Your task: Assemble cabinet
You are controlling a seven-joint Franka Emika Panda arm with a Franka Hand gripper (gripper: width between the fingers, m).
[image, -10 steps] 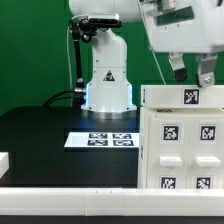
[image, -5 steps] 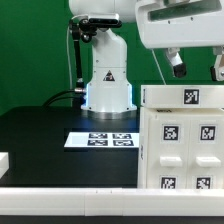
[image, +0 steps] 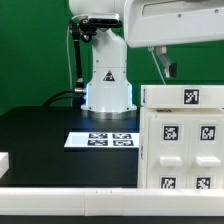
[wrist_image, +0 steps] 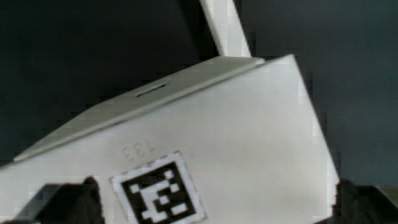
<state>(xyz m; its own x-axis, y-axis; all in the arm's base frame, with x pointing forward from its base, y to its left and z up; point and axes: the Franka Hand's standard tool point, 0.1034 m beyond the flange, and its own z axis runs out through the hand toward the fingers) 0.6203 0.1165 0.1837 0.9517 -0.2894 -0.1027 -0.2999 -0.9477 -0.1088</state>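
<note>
- A white rail [image: 100,190] is seen along the near edge of the scene, with the end of a small white block [image: 4,160] at the exterior view's left, just behind it.
- The cabinet [image: 180,140] is placed upright on the black table [image: 40,135] at the exterior view's right; square black-and-white tags are carried on its front panels and on its top edge.
- In the wrist view the cabinet [wrist_image: 196,130] is shown from above, with one tag on its white face.
- The marker board [image: 100,140] is laid flat on the table, just left of the cabinet and a little farther back.
- The gripper [image: 190,68] is held above the cabinet, apart from it; its two dark fingers are spread open. Nothing is seen held.
- The white robot base [image: 107,75] is set at the far edge, before a green backdrop [image: 30,50].
</note>
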